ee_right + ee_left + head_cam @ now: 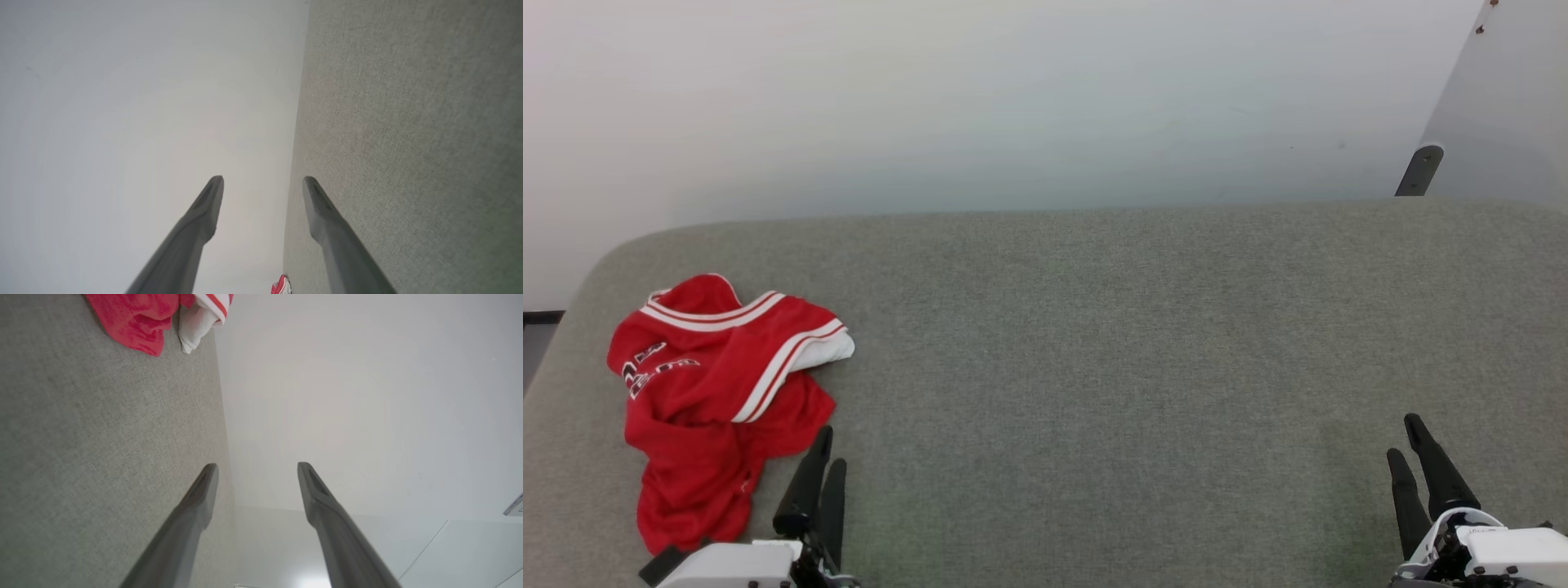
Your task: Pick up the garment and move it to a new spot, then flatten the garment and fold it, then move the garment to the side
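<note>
Condition at inspection: the garment (719, 392) lies crumpled on the grey bench (1094, 367) at about 8 o'clock of the head view, close to the bench's rounded left corner, with the print partly buried in folds and one white sleeve (829, 349) poking out toward 3 o'clock. I have the left claw (832, 447) at about 7 o'clock of that view, fingers apart and empty, just beside the garment's lower red fold, which sits at the claw's 10 o'clock; I cannot tell whether it touches the cloth. The right claw (1403, 438) is at about 4 o'clock, also apart and empty, well away from the garment. No part of the task looks begun; the pick-up comes first. Hazards, in my judgement: the cloth is bunched in several layers, so a pinch may take only the top fold and let the rest drag, or take too many layers and make flattening harder afterwards. The garment is near the left edge, so a sideways nudge toward 9 o'clock could push it off the bench. The bench cover is itself woven fabric, and a low approach could snag or scrape it with the fingertips. The right claw has a long reach across, and bringing it over late would leave the garment hanging from one point and twisting.
</note>
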You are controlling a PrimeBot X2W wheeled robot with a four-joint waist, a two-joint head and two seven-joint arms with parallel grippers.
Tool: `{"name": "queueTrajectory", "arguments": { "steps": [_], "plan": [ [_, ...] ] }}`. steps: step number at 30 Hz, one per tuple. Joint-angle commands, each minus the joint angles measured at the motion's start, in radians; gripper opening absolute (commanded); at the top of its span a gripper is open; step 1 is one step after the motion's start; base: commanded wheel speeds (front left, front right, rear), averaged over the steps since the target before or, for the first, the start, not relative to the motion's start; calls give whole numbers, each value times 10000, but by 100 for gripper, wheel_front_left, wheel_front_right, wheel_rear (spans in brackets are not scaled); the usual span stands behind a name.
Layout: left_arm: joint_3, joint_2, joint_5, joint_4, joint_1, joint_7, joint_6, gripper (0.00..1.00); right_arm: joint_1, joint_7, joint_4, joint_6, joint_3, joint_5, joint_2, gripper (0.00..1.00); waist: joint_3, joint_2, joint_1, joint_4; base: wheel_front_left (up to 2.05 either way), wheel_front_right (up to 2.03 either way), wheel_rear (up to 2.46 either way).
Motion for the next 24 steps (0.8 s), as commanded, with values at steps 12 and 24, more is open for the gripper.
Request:
{"name": "queueTrajectory", "arguments": {
  "steps": [12, 24],
  "plan": [
    [-233, 324, 1558, -321, -375, -691, 32, 100, -586, -670, -295, 3, 550, -1008, -322, 100, 24, 0, 0, 12, 0, 0, 0],
    [-207, 249, 4183, -659, -405, -1206, 88, 100, -878, -1243, -284, 4, 1129, -3436, -717, 100, 71, 0, 0, 40, 0, 0, 0]
  ]
}}
